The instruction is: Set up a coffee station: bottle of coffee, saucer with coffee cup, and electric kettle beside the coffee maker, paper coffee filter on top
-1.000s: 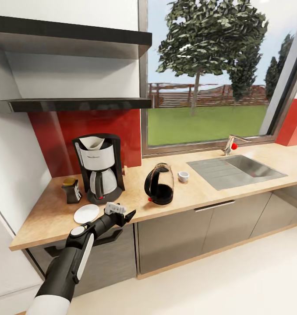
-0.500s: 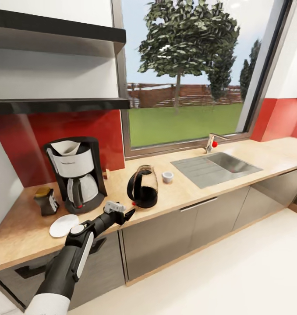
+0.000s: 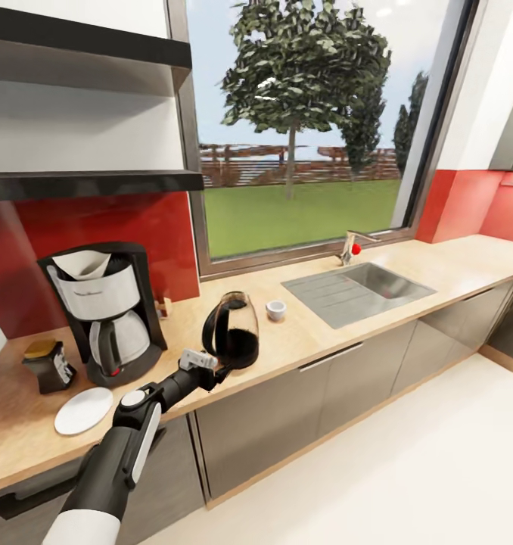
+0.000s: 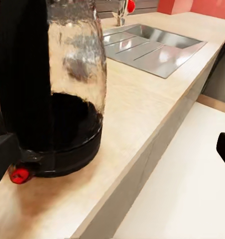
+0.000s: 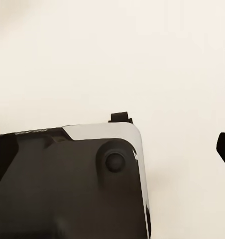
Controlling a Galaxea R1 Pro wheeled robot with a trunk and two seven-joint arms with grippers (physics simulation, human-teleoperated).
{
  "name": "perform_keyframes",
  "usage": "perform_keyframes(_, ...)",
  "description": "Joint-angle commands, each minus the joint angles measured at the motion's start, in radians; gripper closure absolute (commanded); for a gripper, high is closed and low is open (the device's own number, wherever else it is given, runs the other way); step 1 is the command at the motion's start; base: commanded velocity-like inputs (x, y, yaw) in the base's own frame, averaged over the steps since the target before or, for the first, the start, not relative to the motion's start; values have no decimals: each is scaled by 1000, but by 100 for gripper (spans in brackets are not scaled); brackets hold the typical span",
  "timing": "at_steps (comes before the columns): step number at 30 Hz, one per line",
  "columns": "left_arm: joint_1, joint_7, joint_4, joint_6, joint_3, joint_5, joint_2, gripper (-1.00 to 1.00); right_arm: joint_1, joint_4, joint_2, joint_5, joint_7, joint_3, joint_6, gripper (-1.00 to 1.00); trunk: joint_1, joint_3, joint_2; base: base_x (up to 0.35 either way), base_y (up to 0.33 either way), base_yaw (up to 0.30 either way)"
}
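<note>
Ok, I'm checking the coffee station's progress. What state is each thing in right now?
coffee maker: upright on the countertop, carafe in place.
paper coffee filter: on top of the coffee maker.
bottle of coffee: upright, lidded, beside the coffee maker.
saucer: flat on the countertop, empty.
coffee cup: upright, off the saucer.
electric kettle: upright.
left gripper: open, empty.

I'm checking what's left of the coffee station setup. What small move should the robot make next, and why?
Probably reach the left gripper past the kettle toward the cup and grasp it. The cup stands on the countertop beyond the kettle, while the saucer lies bare in front of the coffee maker. The filter and bottle already look placed.
</note>
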Motion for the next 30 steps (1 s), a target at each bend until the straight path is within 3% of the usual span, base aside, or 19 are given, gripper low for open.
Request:
perform_keyframes(1, -1, -9, -1, 4, 5, -10, -1, -100, -1, 1, 0, -10, 4, 7, -4, -100, 1, -2, -2, 262, 0, -5)
perform_keyframes(12, 3, -9, -5, 4, 8, -7, 2, -100, -1, 1, 0, -10, 4, 7, -4, -100, 1, -2, -2, 111, 0, -1)
perform_keyframes(21, 4, -10, -7, 3, 7, -6, 2, -100, -1, 1, 0, -10, 4, 7, -4, -100, 1, -2, -2, -208, 0, 0)
perform_keyframes(30, -3, -8, -9, 3, 11, -9, 4, -100, -1, 1, 0, -10, 4, 8, -4, -100, 1, -2, -2, -39, 0, 0)
